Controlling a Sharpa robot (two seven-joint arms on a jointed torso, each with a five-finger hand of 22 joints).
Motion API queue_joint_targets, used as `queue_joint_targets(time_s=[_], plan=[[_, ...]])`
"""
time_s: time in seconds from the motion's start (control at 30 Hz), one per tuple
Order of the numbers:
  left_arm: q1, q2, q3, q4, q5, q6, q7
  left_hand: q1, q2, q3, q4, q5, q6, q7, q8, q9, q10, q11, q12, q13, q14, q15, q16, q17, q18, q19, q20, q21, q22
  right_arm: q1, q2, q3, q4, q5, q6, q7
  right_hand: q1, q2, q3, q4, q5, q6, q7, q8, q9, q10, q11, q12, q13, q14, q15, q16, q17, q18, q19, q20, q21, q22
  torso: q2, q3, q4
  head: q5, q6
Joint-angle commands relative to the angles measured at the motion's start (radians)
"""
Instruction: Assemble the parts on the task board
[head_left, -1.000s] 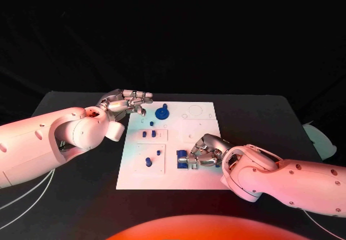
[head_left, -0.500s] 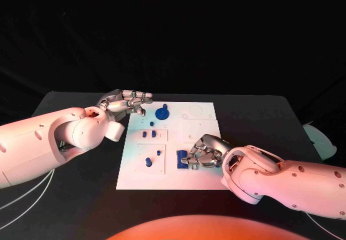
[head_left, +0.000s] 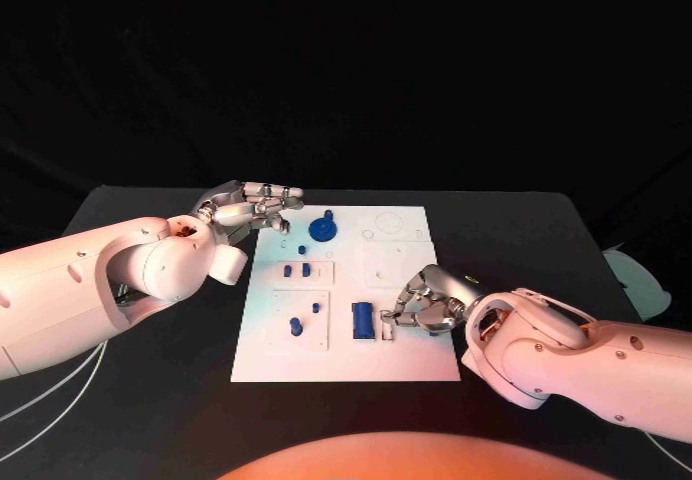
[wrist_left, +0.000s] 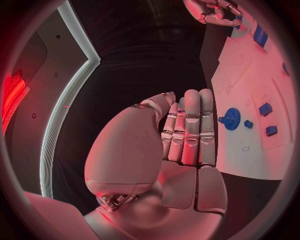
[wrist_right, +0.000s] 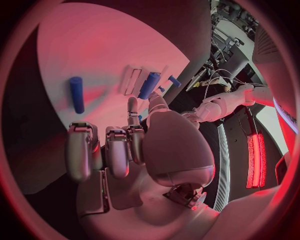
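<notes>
The white task board (head_left: 346, 345) lies mid-table. On it are a blue gear (head_left: 322, 228), two small blue pieces (head_left: 296, 270), a blue peg (head_left: 296, 325) and a blue rectangular block (head_left: 362, 320). My right hand (head_left: 426, 300) hovers just right of the block, fingers loosely curled, holding nothing. In the right wrist view that hand (wrist_right: 119, 145) sits over the board (wrist_right: 94, 55) with a blue bar (wrist_right: 76, 94) beyond its fingertips. My left hand (head_left: 257, 207) hangs at the board's far left corner, empty. The left wrist view shows its fingers (wrist_left: 190, 130) straight, beside the gear (wrist_left: 232, 119).
A pale object (head_left: 636, 281) sits at the table's right edge. White cables (head_left: 58, 390) trail off the table's left side. Black table surface (head_left: 173, 330) runs on both sides of the board.
My right hand has drawn back to the right off the blue block, which now lies uncovered on the board. The left hand has not moved.
</notes>
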Motion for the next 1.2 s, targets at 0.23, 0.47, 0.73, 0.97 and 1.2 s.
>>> queue_joint_targets(time_s=[0.23,0.47,0.73,0.97,1.2], plan=[[0.001,0.008,-0.001,-0.003,0.002,0.016,0.003,-0.005,0.003,-0.005,0.000,0.003,-0.007,0.003,0.000,-0.001,-0.006,0.000,0.007,0.001,-0.006,0.001,-0.004,-0.001,0.013,0.003,0.002,-0.005,-0.001,0.029,-0.117,0.001,0.038,-0.069,0.014,0.033,0.032,0.043,0.011,0.010,0.037,-0.020,0.008,-0.028,-0.011,0.054,0.008,0.008,0.179,0.102,0.002,0.002,0.245,-0.017,0.054,-0.004,0.011,0.226,-0.005,0.0033,-0.0074,-0.020,0.006],[0.001,0.011,-0.002,-0.005,0.002,0.017,0.002,-0.005,0.003,-0.005,0.000,0.003,-0.007,0.003,0.000,-0.001,-0.006,0.000,0.007,0.001,-0.006,0.001,-0.004,-0.001,0.013,0.003,0.002,-0.005,-0.001,0.022,-0.165,-0.005,0.038,-0.119,0.048,0.006,0.035,0.044,0.007,0.014,0.041,-0.007,0.005,-0.027,-0.010,0.058,0.006,0.015,0.184,0.104,0.001,0.006,0.254,-0.020,0.060,-0.004,0.026,0.230,-0.005,0.0028,-0.0080,-0.027,0.007],[0.000,0.011,-0.003,-0.006,0.002,0.017,0.002,-0.005,0.003,-0.005,0.000,0.003,-0.007,0.003,0.000,-0.001,-0.006,0.000,0.007,0.001,-0.006,0.001,-0.004,-0.001,0.013,0.003,0.002,-0.005,-0.001,-0.006,-0.161,-0.008,0.018,-0.146,0.066,-0.032,0.017,0.032,-0.016,0.035,0.054,0.005,0.003,-0.030,-0.010,0.056,0.004,0.008,0.180,0.103,0.001,0.003,0.248,-0.018,0.057,-0.004,0.018,0.227,-0.004,0.0016,-0.0040,-0.031,0.003],[0.000,0.009,-0.003,-0.005,0.002,0.017,0.002,-0.005,0.003,-0.005,0.000,0.003,-0.007,0.003,0.000,-0.001,-0.006,0.000,0.007,0.001,-0.006,0.001,-0.004,-0.001,0.013,0.003,0.002,-0.005,-0.001,-0.027,-0.140,-0.009,-0.007,-0.154,0.068,-0.042,0.008,0.026,-0.027,0.040,0.057,0.010,0.003,-0.030,-0.008,0.053,0.004,0.000,0.175,0.101,0.000,0.001,0.243,-0.016,0.053,-0.004,0.008,0.225,-0.004,0.0015,-0.0042,-0.029,0.000],[0.000,0.007,-0.003,-0.004,0.002,0.017,0.003,-0.005,0.003,-0.005,0.000,0.003,-0.007,0.003,0.000,-0.001,-0.006,0.000,0.007,0.001,-0.006,0.001,-0.004,-0.001,0.013,0.003,0.002,-0.005,-0.001,-0.038,-0.116,-0.009,-0.031,-0.165,0.072,-0.045,0.000,0.019,-0.038,0.041,0.056,0.009,0.003,-0.032,-0.007,0.050,0.004,-0.006,0.170,0.100,0.000,-0.001,0.238,-0.015,0.051,-0.004,0.002,0.223,-0.004,0.0018,-0.0046,-0.028,-0.002]])
